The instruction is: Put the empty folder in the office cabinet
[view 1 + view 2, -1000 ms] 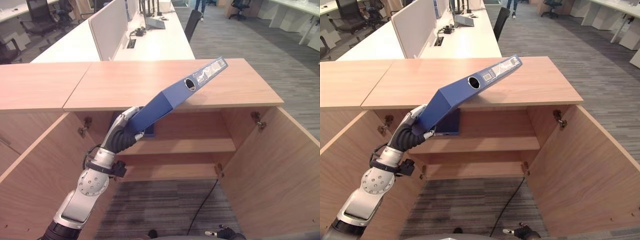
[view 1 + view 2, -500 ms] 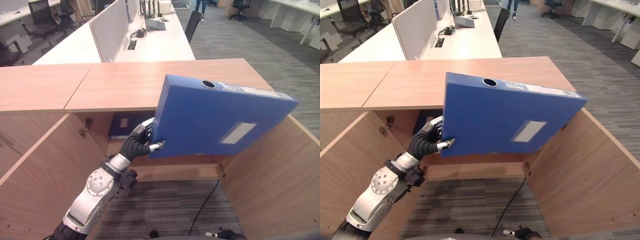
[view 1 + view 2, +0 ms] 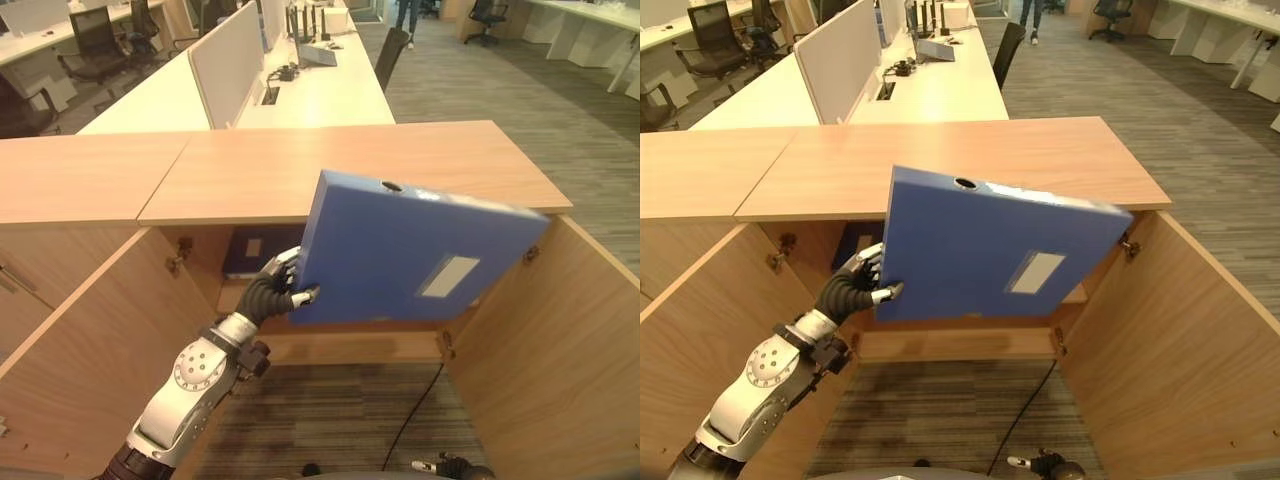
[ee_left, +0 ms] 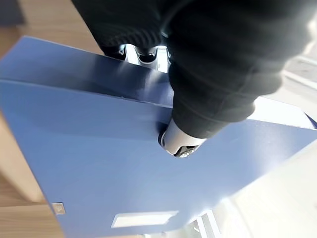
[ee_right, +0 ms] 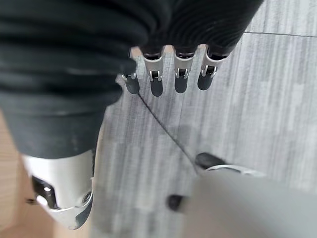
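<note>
Thumb and fingers of the left hand (image 3: pixel 272 293) clamped on the lower left edge of the blue folder (image 3: pixel 410 255), the thumb pressed on the near face and the fingers wrapped behind the edge; in the left wrist view the same pinch shows partway along one edge only, with the rest of the folder (image 4: pixel 99 163) unsupported. The folder hangs at the centre of the frame, broad face toward the camera, tilted down to the right, its top edge level with the cabinet (image 3: pixel 350 160) top and its body in front of the open compartment, not yet inside. The right hand (image 5: pixel 163 74) hangs over the grey floor (image 5: pixel 247 99), fingers straight and slightly apart, holding nothing. Probable failures: the long overhang may twist the folder out of the edge pinch, letting it swing or drop; the top edge may strike the underside of the cabinet top if pushed in at this height; the far right corner may catch the open right door (image 3: pixel 560 330). A second blue folder (image 3: pixel 255 250) already lies flat on the shelf (image 3: pixel 350 348) at middle left, just behind the hand, and may be struck on entry.
</note>
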`<state>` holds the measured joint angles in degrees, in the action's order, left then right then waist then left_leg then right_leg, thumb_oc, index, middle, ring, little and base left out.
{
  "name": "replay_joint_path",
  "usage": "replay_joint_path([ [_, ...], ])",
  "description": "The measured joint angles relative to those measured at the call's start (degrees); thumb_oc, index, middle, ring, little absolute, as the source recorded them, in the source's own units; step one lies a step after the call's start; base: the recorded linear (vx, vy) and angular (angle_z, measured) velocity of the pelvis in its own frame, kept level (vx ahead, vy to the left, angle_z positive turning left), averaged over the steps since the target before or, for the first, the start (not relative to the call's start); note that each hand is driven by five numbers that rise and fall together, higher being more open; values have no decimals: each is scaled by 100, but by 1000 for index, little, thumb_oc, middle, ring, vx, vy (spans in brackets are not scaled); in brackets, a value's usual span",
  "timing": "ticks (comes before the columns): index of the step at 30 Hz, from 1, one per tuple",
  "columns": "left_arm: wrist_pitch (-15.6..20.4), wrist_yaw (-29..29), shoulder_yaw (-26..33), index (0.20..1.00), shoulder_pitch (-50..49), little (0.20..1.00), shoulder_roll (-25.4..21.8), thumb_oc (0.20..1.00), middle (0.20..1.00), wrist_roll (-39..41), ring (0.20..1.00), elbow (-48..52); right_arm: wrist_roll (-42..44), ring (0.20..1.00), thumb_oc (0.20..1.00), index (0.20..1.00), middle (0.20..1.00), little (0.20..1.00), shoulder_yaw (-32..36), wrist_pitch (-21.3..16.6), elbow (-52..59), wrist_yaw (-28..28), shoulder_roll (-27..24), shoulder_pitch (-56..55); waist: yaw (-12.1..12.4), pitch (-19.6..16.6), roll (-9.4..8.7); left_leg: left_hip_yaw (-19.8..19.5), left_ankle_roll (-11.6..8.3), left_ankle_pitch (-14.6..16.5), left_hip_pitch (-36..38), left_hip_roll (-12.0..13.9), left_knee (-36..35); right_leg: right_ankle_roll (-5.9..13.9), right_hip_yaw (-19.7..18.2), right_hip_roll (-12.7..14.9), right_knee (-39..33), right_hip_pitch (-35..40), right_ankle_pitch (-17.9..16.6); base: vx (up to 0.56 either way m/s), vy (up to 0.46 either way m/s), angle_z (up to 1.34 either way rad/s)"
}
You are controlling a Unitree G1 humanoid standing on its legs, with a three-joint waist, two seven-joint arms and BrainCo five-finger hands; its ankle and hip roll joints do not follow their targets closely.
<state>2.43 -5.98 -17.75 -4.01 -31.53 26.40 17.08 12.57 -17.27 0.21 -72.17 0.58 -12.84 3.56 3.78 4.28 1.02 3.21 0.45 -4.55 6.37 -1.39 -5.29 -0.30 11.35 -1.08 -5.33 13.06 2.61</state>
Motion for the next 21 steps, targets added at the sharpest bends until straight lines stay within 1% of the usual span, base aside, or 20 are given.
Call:
replay_joint_path([
  [2, -2, -3, 34, 200, -311, 200, -76, 200, 200, -362, 200, -195, 189, 1000, 1000, 1000, 1000, 1000, 5, -43, 545, 73, -10, 25, -2, -4, 39, 13, 0, 0, 2, 1, 0, 0, -14, 0, 0, -3, 0, -1, 1, -3],
  [5, -2, -23, 199, 200, -586, 200, -213, 200, 200, -902, 200, -413, 209, 1000, 1000, 1000, 1000, 1000, -4, -98, 1531, 94, -196, -1, 1, 0, 45, 56, 0, 0, 9, 7, -1, 0, -54, 0, 0, -11, -1, -5, -1, -7],
  [6, -4, -21, 255, 200, -621, 200, -340, 200, 200, -1148, 200, -510, 201, 1000, 1000, 1000, 1000, 1000, 15, -146, 1858, 136, -321, 33, 3, -1, 33, 59, 0, 1, 10, 8, 0, 0, -60, 0, 1, -11, -1, -12, 2, -3],
  [7, 3, -21, 452, 200, -786, 200, -465, 200, 200, -1395, 200, -628, 133, 1000, 1000, 1000, 1000, 1000, 5, -128, 2441, 192, -597, 64, 2, 9, 15, 71, 1, 2, 7, 6, -2, 1, -71, 1, 1, -17, -1, 0, 0, 0],
  [9, 13, -12, 710, 200, -996, 200, -450, 200, 200, -1813, 200, -840, -278, 1000, 1000, 1000, 1000, 1000, 184, -202, 3550, 300, -1044, -109, 11, 19, -14, 98, 2, 4, 2, 4, -1, 1, -101, 11, 0, -33, -1, -10, 9, -5],
  [11, 16, -29, 745, 200, -1023, 200, -503, 200, 200, -2036, 200, -863, -652, 1000, 1000, 1000, 1000, 1000, 234, -154, 3898, 307, -1344, -120, 15, 23, -42, 100, 3, 4, -3, 3, -3, 3, -99, 11, 2, -36, -3, -8, 3, -2],
  [12, 42, -117, 893, 200, -1072, 200, -500, 200, 200, -2250, 200, -841, -1100, 1000, 1000, 1000, 1000, 1000, 224, -55, 4291, 314, -1610, -152, 11, 47, -37, 105, 4, 5, -5, 1, -3, 3, -100, 16, 1, -39, -3, 0, 0, 0],
  [13, 61, -143, 1019, 200, -1121, 200, -520, 200, 200, -2421, 200, -819, -1462, 1000, 1000, 1000, 1000, 1000, 248, -69, 4545, 339, -1845, -147, 1, 54, -42, 109, 4, 5, -3, 2, -2, 5, -104, 16, 1, -39, -5, 0, 0, 0],
  [16, 99, -119, 1187, 200, -1134, 200, -551, 200, 200, -2903, 200, -806, -2156, 1000, 1000, 1000, 1000, 1000, 483, -53, 4611, 401, -2123, -54, 7, 40, -87, 106, 4, 5, -3, 3, -2, 5, -101, 15, 1, -38, -4, 0, 0, 0],
  [17, 177, -118, 1246, 200, -1137, 200, -588, 200, 200, -3069, 200, -799, -2454, 1000, 1000, 1000, 1000, 1000, 542, -3, 4760, 399, -2245, -55, 6, 56, -88, 107, 4, 5, -5, 2, -2, 6, -103, 15, 1, -40, -4, 0, 0, 0],
  [21, 344, -124, 1329, 200, -1138, 200, -817, 200, 200, -3493, 200, -712, -2986, 1000, 1000, 1000, 1000, 1000, 582, 12, 5167, 378, -2371, -51, 2, 73, -99, 106, 4, 5, -13, 3, -2, 5, -102, 15, 2, -47, -4, 0, 0, 0],
])
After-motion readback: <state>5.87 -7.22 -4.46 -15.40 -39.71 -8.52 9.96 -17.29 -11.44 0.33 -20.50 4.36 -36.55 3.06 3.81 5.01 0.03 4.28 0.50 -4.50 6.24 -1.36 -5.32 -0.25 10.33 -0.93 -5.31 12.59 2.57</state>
